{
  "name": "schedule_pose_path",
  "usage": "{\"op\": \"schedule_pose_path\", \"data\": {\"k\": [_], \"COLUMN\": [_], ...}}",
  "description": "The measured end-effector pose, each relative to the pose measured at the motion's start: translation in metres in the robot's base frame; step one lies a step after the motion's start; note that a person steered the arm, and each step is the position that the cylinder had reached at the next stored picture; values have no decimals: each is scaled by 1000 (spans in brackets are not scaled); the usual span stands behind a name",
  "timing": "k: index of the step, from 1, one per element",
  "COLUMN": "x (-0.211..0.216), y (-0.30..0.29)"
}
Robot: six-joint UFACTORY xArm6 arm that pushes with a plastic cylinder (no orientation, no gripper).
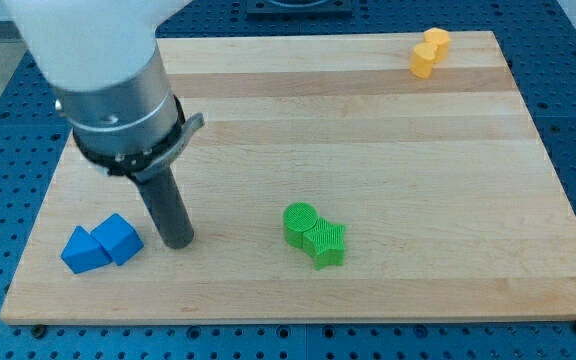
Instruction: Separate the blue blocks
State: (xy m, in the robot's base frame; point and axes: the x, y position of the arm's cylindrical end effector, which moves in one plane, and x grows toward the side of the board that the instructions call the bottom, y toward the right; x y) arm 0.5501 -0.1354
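Now my tip (179, 241) sits on the counter (388, 170), just right of two blue blocks (101, 243) that touch each other. It has no fingers. Green blocks (314, 234) lie farther right.

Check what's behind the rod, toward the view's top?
Behind my tip only bare wooden board shows; the arm hides a strip there. The two blue blocks sit to its left, touching.

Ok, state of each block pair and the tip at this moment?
blue blocks: touching each other, not yet separated, view's bottom left.
my tip: on the board, just right of the blue blocks.
green blocks: touching, bottom centre.
yellow blocks: touching, top right.
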Motion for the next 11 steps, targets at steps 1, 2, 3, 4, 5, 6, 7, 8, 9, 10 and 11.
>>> {"op": "schedule_pose_path", "data": {"k": [1, 2, 3, 4, 5, 6, 7, 8, 9, 10, 11], "x": [29, 59, 68, 67, 54, 36, 24, 14, -1, -23, -42], "y": [-9, -29, -57, -88, -93, -88, -78, -69, -60, -59, -57]}}
